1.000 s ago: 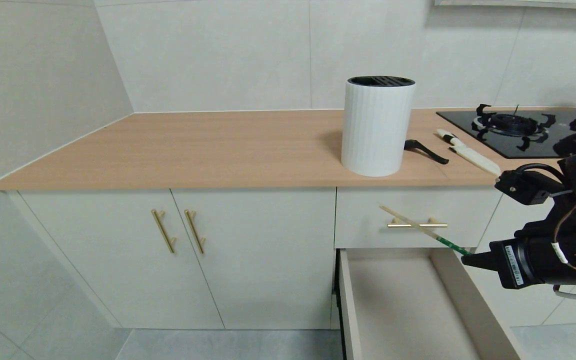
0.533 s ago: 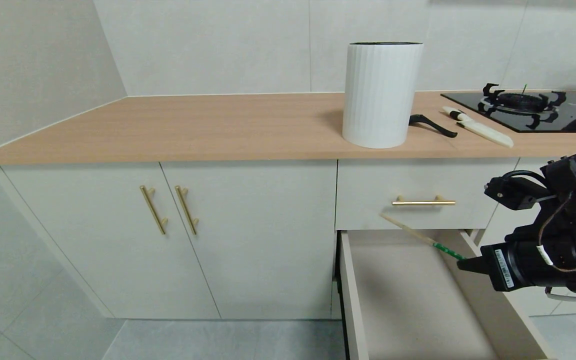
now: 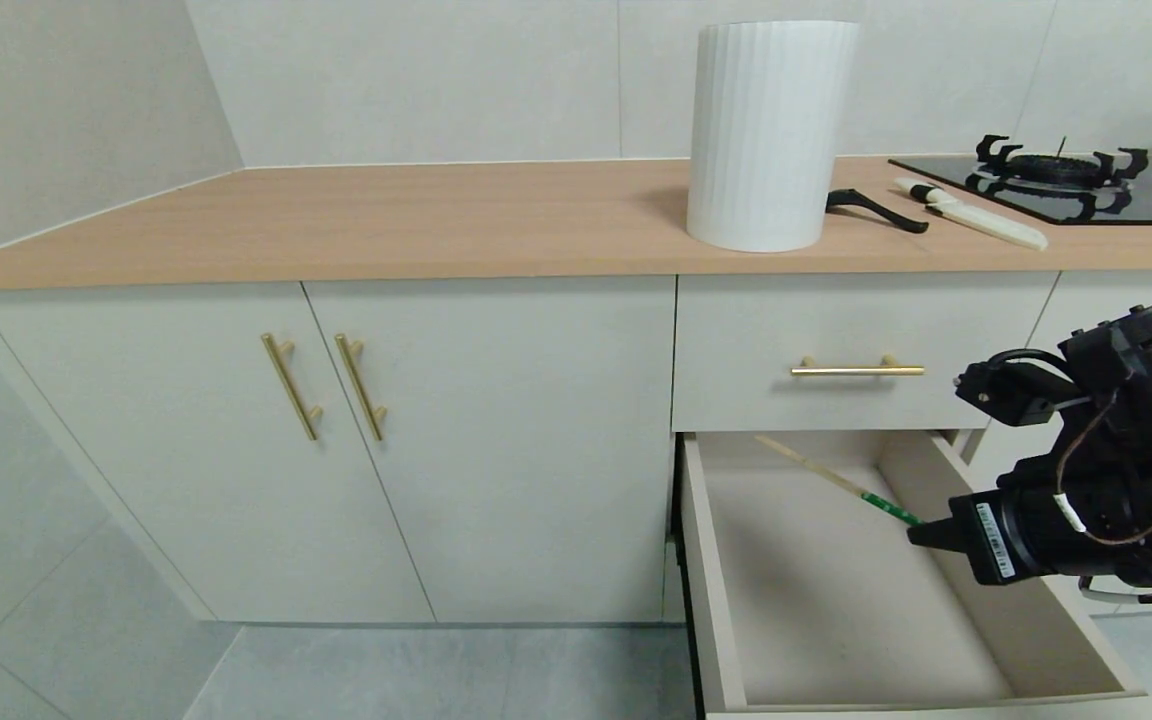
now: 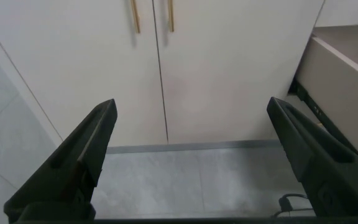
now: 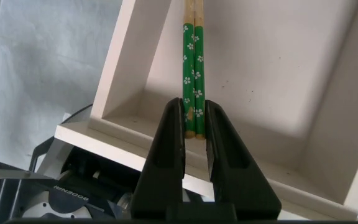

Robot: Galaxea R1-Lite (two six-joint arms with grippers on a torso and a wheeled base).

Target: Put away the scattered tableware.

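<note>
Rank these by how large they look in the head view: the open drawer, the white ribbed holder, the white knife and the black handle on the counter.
1. open drawer, though it is nearest the camera, which flatters it
2. white ribbed holder
3. white knife
4. black handle, partly hidden behind the holder

Wooden countertop (image 3: 386,220): white ribbed holder (image 3: 771,135), black-handled utensil (image 3: 876,210), white knife (image 3: 976,213), hob (image 3: 1056,185).

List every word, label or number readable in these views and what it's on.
White sticker on the right gripper housing: print too small to read.
Raised lettering on that housing: too blurred to read.
Chopsticks: flower pattern only, no text.
No other text anywhere.
</note>
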